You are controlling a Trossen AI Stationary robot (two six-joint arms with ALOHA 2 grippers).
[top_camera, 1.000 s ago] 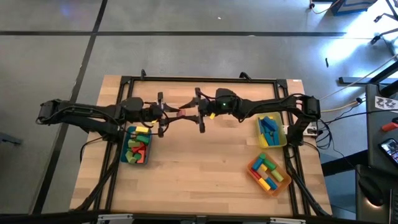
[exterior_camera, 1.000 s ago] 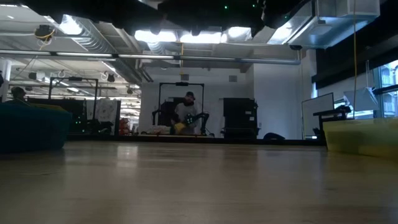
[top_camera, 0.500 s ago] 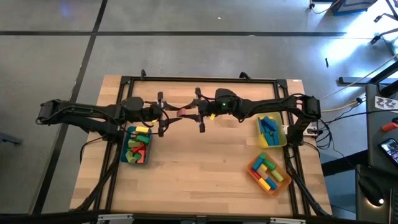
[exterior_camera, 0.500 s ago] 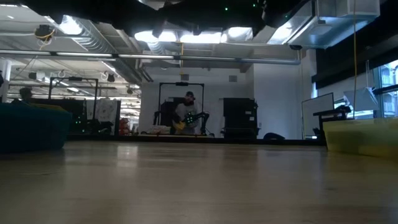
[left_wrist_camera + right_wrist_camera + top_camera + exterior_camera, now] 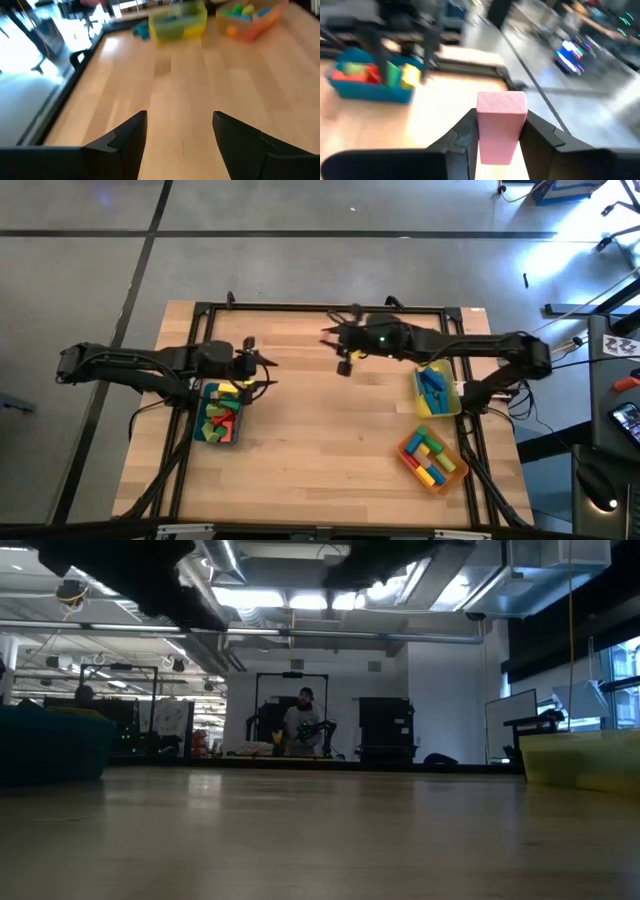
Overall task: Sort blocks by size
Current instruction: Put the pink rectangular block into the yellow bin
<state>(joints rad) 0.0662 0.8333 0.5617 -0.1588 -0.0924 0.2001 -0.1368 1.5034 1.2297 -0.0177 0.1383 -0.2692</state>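
Pink wooden block (image 5: pixel 501 125) is sitting clamped between the right gripper (image 5: pixel 496 131) fingers; the right wrist view and the high view are showing us this. From above, we are seeing that gripper (image 5: pixel 343 352) hovering over the pale wooden table (image 5: pixel 320 460) near its far edge. The left gripper (image 5: pixel 179 131), jaws wide and empty, is hanging beside the teal tray (image 5: pixel 220 416) of mixed blocks. Low down, we are seeing a person (image 5: pixel 301 725) in the room behind.

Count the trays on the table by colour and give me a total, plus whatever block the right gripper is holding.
Teal tray: 1
Yellow tray: 1
Orange tray: 1
Trays in total: 3
Pink block held in the right gripper: 1
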